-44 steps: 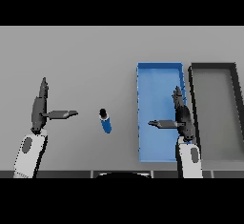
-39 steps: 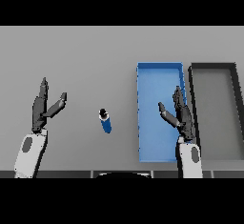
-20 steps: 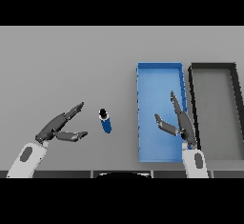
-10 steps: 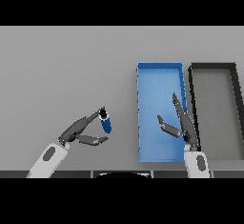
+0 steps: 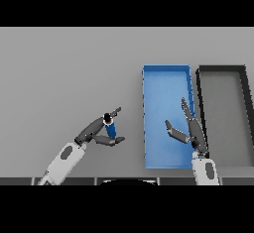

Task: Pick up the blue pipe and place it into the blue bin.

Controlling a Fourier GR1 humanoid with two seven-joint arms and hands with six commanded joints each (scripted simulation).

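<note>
The blue pipe [image 5: 110,126], a short blue cylinder with a dark end cap, stands upright on the grey table left of the blue bin [image 5: 147,98]. My left hand [image 5: 94,131] has reached it, fingers above and thumb below, straddling the pipe without closing round it. The bin is a long blue tray with nothing inside. My right hand [image 5: 192,130] hovers open over the bin's lower right part, fingers straight and thumb spread to the left.
A dark grey bin [image 5: 201,83] of the same shape stands right beside the blue bin, on its right. The grey table [image 5: 69,73] stretches wide to the left and back.
My left hand has swung right from the table's left side and come down around the pipe. The right hand tilted slightly over the bin. The pipe has stayed where it was.
</note>
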